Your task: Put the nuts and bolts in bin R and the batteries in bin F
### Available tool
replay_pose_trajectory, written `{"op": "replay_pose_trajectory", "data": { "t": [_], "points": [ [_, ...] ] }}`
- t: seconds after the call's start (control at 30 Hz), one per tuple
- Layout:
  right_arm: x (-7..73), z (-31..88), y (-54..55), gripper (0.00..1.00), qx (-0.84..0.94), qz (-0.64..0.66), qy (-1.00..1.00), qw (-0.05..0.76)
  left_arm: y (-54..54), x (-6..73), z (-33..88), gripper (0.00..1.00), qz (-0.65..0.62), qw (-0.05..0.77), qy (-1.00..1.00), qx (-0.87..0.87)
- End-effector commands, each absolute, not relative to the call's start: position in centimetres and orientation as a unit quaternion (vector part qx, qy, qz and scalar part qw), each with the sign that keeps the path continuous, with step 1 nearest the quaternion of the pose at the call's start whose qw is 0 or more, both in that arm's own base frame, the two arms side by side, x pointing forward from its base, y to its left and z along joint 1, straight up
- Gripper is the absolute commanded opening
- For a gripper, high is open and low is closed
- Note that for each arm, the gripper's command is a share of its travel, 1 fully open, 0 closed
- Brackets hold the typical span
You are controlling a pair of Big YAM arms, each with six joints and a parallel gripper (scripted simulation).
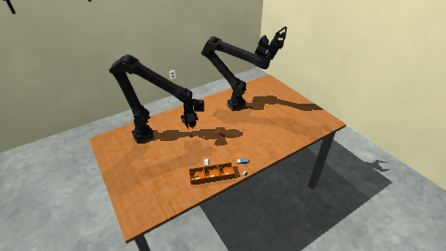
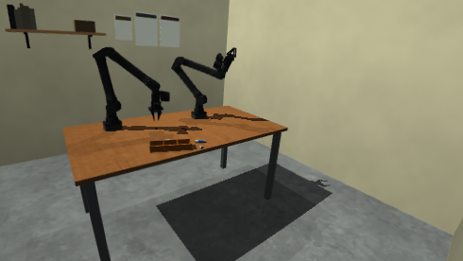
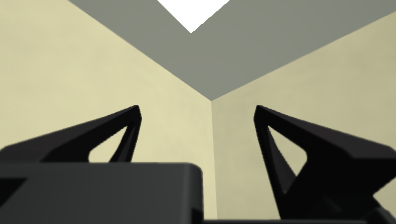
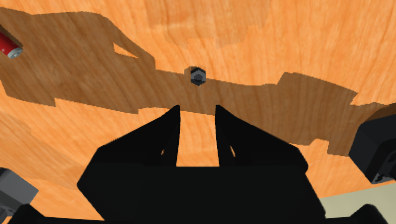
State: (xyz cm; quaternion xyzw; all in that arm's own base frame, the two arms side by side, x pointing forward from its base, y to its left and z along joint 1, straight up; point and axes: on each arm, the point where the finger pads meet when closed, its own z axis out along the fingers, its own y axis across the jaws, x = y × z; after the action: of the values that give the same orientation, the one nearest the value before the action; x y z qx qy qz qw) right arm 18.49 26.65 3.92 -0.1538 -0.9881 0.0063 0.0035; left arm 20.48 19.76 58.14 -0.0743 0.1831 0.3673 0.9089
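Observation:
A small dark nut (image 4: 197,76) lies on the table just beyond the fingertips of my right gripper (image 4: 197,111), which hangs above it, narrowly open with bare table between the fingers. In the top view this gripper (image 1: 188,120) hovers over the table's back middle. A red battery (image 1: 222,134) lies to its side; it also shows in the right wrist view (image 4: 9,46). My left gripper (image 1: 278,35) (image 3: 197,111) is raised high toward the wall corner, wide open and empty. The orange bin row (image 1: 214,174) stands near the front edge; its letters are too small to read.
A blue and white cylinder (image 1: 243,161), a small pale item (image 1: 245,173) and a small white item (image 1: 206,161) lie beside the bins. Small things sit inside the bins, too small to tell apart. The left arm's base (image 1: 237,104) stands at the back.

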Motion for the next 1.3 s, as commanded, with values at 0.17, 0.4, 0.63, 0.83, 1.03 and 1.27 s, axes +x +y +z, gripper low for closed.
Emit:
{"op": "replay_pose_trajectory", "data": {
  "t": [0.17, 0.4, 0.63, 0.83, 1.03, 1.27],
  "points": [
    [20.2, 6.2, 29.5, 0.30, -0.153, -0.032, -0.988, -0.016, 19.4, 19.5, 58.6, 1.00, 0.376, 0.908, 0.168, -0.070],
    [20.0, 6.3, 29.1, 0.30, -0.153, -0.032, -0.988, -0.016, 19.4, 19.5, 58.6, 1.00, 0.376, 0.908, 0.168, -0.070],
    [18.8, 4.8, 27.2, 0.30, -0.153, -0.014, -0.988, -0.007, 19.4, 19.5, 58.6, 1.00, 0.376, 0.908, 0.168, -0.070],
    [18.7, 4.8, 26.8, 0.30, -0.153, -0.014, -0.988, -0.007, 19.4, 19.5, 58.6, 1.00, 0.376, 0.908, 0.168, -0.070],
    [19.0, 5.1, 27.4, 0.30, -0.154, -0.013, -0.988, -0.007, 19.4, 19.5, 58.6, 1.00, 0.376, 0.908, 0.168, -0.070],
    [19.1, 5.0, 27.4, 0.30, -0.154, -0.013, -0.988, -0.007, 19.4, 19.5, 58.6, 1.00, 0.376, 0.908, 0.168, -0.070]
  ]
}}
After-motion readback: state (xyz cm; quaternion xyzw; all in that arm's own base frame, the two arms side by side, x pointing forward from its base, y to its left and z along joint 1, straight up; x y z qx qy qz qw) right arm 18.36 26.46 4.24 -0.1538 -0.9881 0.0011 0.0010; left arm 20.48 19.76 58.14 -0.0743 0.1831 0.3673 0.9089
